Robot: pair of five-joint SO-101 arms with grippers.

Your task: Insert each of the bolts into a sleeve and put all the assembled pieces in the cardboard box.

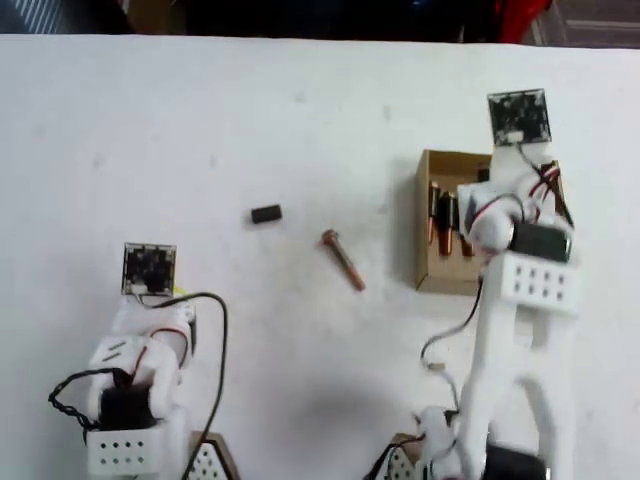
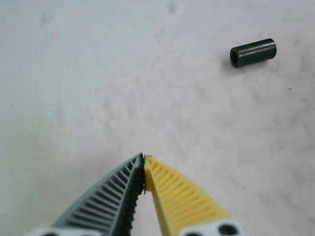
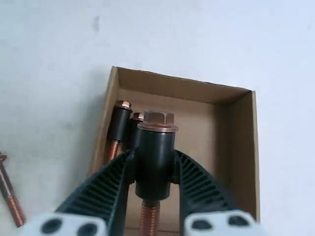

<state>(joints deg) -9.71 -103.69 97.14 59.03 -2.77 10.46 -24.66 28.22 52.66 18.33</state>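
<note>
Closest to me, my left jaws are pressed together, grey tip against yellow tip, holding nothing and poised low over the bare white surface (image 2: 88,73). Beyond them and off to one side a loose black sleeve (image 2: 253,52) lies flat on its side, well apart from the tips. From the high view, that sleeve sits towards the middle of the surface, and a loose copper bolt (image 1: 342,260) lies at a slant near it on the side towards the cardboard box (image 1: 428,220), touching neither sleeve nor box. Farther out on my right, my right jaws are pinching an assembled piece (image 3: 155,147) by its black sleeve, one jaw on each side. Its copper hex head points away from my wrist and its threaded shank sticks out of the sleeve's near end. I hold it over the open cardboard box, and I cannot tell whether it touches the box floor. Behind it, two more assembled pieces (image 3: 118,128) lie side by side against the box's wall, on the side nearer the loose bolt.
</note>
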